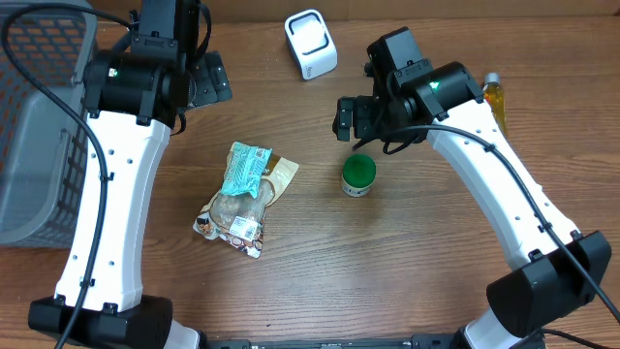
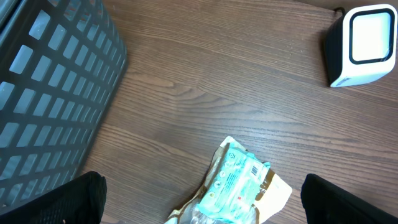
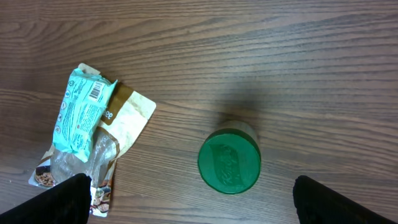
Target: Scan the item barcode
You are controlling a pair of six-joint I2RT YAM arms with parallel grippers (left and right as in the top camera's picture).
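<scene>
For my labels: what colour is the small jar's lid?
The lid is green, clearest in the right wrist view.

On the worktop (image 1: 320, 262), the basket (image 1: 39, 97) sits at the far left, the bag (image 1: 237, 213) lies in the middle with a small packet (image 1: 245, 170) on top, the round jar (image 1: 358, 175) stands just to its right, the scanner (image 1: 310, 44) stands behind them, and a bottle (image 1: 495, 97) is at the far right.

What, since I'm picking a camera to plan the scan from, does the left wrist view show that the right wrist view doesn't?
Only the left wrist view shows the white scanner and the grey basket. Only the right wrist view shows the green-lidded jar. Both show the teal packet lying on the snack bag, on the wooden table.
</scene>
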